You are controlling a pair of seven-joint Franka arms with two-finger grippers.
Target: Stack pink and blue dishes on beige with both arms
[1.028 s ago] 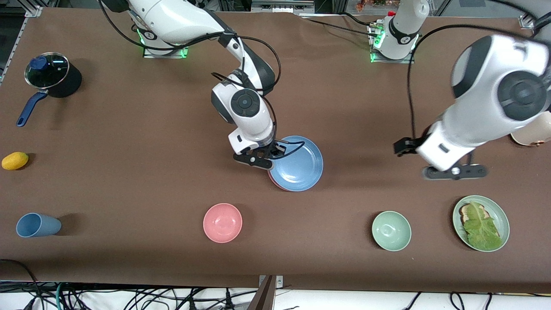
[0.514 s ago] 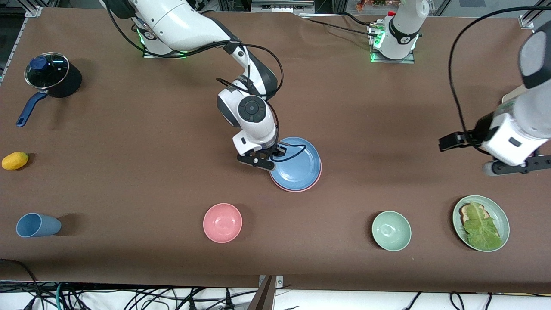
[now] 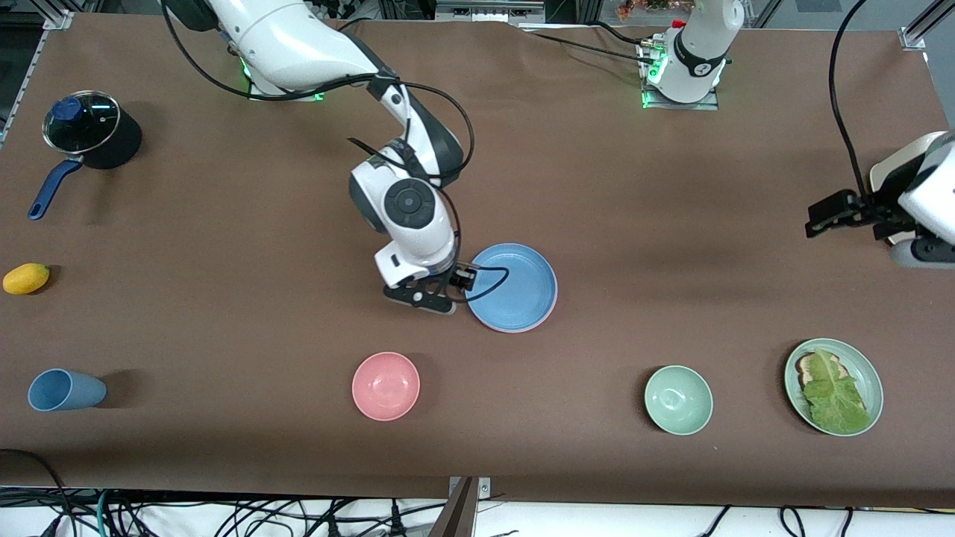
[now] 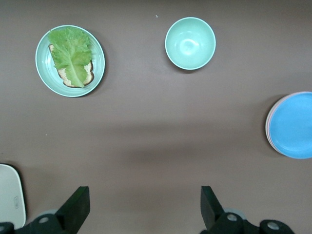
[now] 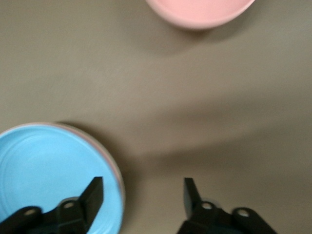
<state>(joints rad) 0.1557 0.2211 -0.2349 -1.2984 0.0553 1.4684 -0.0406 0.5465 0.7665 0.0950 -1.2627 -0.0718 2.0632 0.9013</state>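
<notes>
— What changed at the middle of the front view?

— The right tool (image 5: pixel 142 199) had been pinching the rim of the blue plate (image 3: pixel 515 287). Now its fingers are spread and it sits just beside that rim, holding nothing. The plate has settled flat on the pink plate (image 4: pixel 267 127), which shows only as a thin rim under it.

— And the left arm?

— It has swung away toward its own end of the counter (image 3: pixel 642 224). The left tool (image 4: pixel 144 204) hangs spread and empty at the right edge of the frame there, over bare counter just beside the beige plate (image 4: pixel 9 200).

— So is the job done?

— I'd say not. Blue is on pink, but the pair lies mid-counter, well apart from the beige plate, which is half hidden by the left arm in the front view. One stacking step looks finished, yet neither dish rests on beige.

— What's left, then?

— Probably bringing the stack and the beige plate together, with beige underneath.
</notes>
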